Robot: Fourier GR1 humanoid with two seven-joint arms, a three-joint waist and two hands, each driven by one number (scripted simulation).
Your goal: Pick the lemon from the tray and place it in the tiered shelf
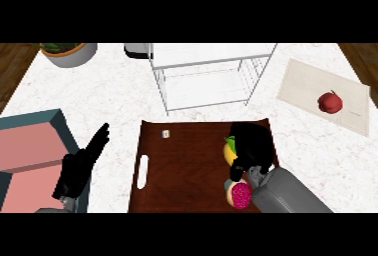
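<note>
A yellow lemon (230,152) with a green tip lies at the right side of the dark brown tray (184,170). My right hand (251,147) covers most of the lemon, its fingers curled round the fruit from the right. The white wire tiered shelf (210,75) stands just beyond the tray's far edge. My left hand (80,167) rests open at the tray's left, fingers pointing up and away.
A pink-fleshed halved fruit (240,195) lies on the tray beside my right forearm. A red apple (330,102) sits on a beige mat (310,90) at the right. A potted plant (66,52) stands far left, and a teal and pink box (29,155) at the left edge.
</note>
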